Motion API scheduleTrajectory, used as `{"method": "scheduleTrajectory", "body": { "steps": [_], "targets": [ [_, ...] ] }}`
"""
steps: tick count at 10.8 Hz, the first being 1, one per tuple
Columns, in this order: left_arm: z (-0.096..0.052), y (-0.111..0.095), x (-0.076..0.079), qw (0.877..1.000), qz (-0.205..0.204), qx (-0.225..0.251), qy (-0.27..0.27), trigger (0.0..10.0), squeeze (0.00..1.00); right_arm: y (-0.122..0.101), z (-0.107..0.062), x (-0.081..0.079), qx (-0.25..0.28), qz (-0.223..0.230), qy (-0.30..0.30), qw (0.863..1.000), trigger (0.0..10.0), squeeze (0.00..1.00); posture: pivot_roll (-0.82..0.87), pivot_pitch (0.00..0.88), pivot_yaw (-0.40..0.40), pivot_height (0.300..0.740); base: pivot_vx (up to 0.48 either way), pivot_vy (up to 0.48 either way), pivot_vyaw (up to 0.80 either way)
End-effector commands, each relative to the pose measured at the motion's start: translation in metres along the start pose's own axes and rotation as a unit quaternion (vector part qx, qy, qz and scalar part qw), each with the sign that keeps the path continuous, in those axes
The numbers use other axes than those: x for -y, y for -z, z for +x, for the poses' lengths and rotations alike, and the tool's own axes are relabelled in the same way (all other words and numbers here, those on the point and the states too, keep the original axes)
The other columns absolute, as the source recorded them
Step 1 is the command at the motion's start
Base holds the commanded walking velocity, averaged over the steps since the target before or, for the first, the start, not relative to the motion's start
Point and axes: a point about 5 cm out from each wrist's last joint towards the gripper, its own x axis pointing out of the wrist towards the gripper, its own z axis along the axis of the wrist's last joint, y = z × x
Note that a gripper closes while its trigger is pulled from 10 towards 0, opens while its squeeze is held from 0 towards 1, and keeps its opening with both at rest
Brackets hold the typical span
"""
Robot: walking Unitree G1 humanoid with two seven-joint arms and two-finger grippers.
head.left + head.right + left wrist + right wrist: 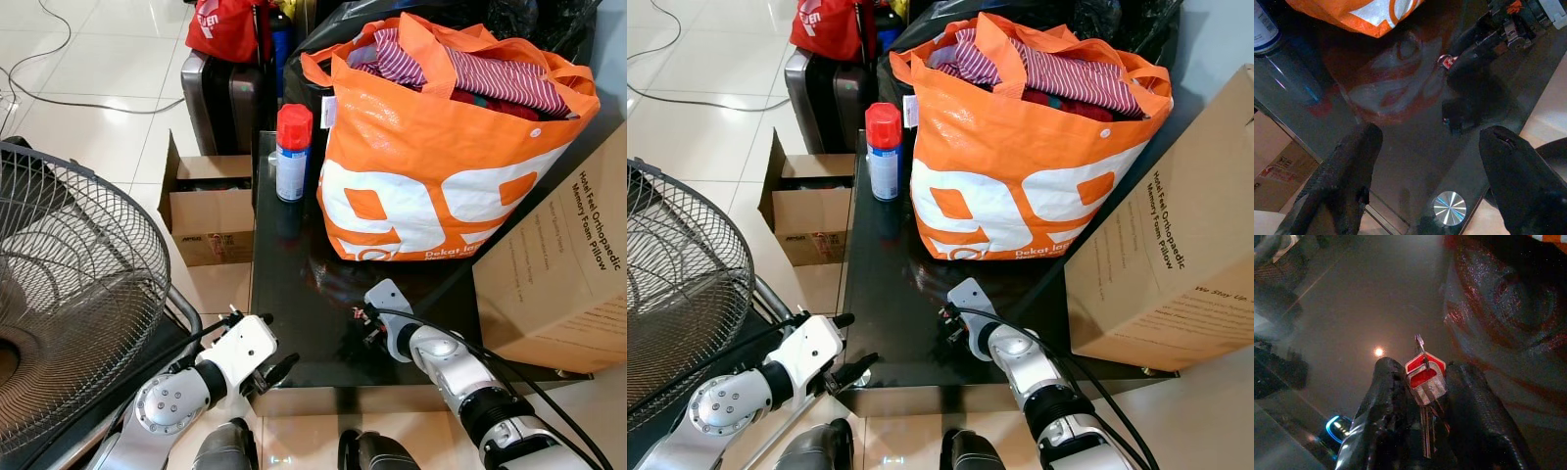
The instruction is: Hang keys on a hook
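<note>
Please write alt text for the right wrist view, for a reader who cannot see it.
Two black gripper fingers are shut on a bunch of silver keys with a red tag, held just above a dark glossy glass tabletop that reflects a small light.

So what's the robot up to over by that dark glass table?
Its right gripper is shut on a bunch of keys with a red tag, low over the black glass table in front of the orange bag. The left gripper hovers open at the table's near edge. I can't make out a hook.
</note>
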Motion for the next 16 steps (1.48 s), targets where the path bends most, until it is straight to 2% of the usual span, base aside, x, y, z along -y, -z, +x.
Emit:
{"method": "scheduleTrajectory", "body": {
  "steps": [1, 3, 6, 7, 8, 9, 10, 11, 13, 15, 16],
  "targets": [
    [0.0, 0.0, 0.003, 1.0, 0.002, 0.0, 0.004, 10.0, 0.0, 0.02, -0.005, 0.003, -0.033, 0.031, 0.009, 0.999, 0.0, 0.0, 0.04, 0.206, -0.084, 0.74, 0.0, 0.0, 0.0],
    [-0.005, 0.001, -0.001, 1.0, -0.001, -0.001, -0.006, 10.0, 0.0, 0.006, -0.017, 0.013, 0.017, 0.069, 0.008, 0.997, 0.0, 0.0, 0.04, 0.193, -0.085, 0.74, 0.0, 0.0, 0.0],
    [-0.006, -0.006, -0.003, 1.0, -0.014, 0.016, -0.018, 10.0, 0.0, -0.007, -0.05, 0.019, 0.069, 0.101, 0.005, 0.992, 0.0, 0.0, 0.03, 0.178, -0.081, 0.74, 0.0, 0.0, 0.0],
    [-0.004, -0.011, -0.005, 0.999, -0.023, 0.029, -0.022, 10.0, 0.0, -0.015, -0.064, 0.018, 0.093, 0.137, 0.006, 0.986, 0.0, 0.0, 0.02, 0.169, -0.074, 0.74, 0.0, 0.0, 0.0],
    [-0.003, -0.013, -0.005, 0.999, -0.027, 0.034, -0.024, 10.0, 0.0, -0.021, -0.068, 0.017, 0.106, 0.171, 0.0, 0.98, 0.0, 0.0, 0.02, 0.159, -0.07, 0.74, 0.0, 0.0, 0.0],
    [-0.001, -0.02, -0.008, 0.996, -0.057, 0.053, -0.037, 10.0, 0.0, -0.037, -0.078, 0.016, 0.147, 0.266, -0.032, 0.952, 0.0, 0.0, 0.01, 0.145, -0.066, 0.74, 0.0, 0.0, 0.0],
    [0.001, -0.025, -0.01, 0.994, -0.07, 0.065, -0.046, 10.0, 0.0, -0.047, -0.087, 0.014, 0.176, 0.306, -0.067, 0.933, 0.0, 0.0, 0.01, 0.125, -0.064, 0.74, 0.0, 0.0, 0.0],
    [0.004, -0.027, -0.011, 0.994, -0.073, 0.07, -0.049, 10.0, 0.0, -0.05, -0.092, 0.014, 0.182, 0.307, -0.072, 0.931, 0.0, 0.0, 0.01, 0.116, -0.062, 0.74, 0.0, 0.0, 0.0],
    [0.006, -0.027, -0.012, 0.993, -0.078, 0.076, -0.052, 10.0, 0.0, -0.049, -0.094, 0.015, 0.174, 0.3, -0.057, 0.936, 0.0, 0.0, 0.0, 0.092, -0.057, 0.74, 0.0, 0.0, 0.0],
    [0.006, -0.03, -0.015, 0.986, -0.109, 0.091, -0.085, 10.0, 0.0, -0.051, -0.106, 0.022, 0.179, 0.287, -0.002, 0.941, 0.0, 0.0, -0.02, 0.026, -0.04, 0.74, 0.0, 0.0, 0.0],
    [0.004, -0.029, -0.016, 0.981, -0.117, 0.09, -0.128, 10.0, 0.0, -0.053, -0.12, 0.026, 0.213, 0.253, 0.073, 0.941, 10.0, 0.0, -0.03, 0.0, -0.026, 0.74, 0.0, 0.0, 0.0]
  ]
}}
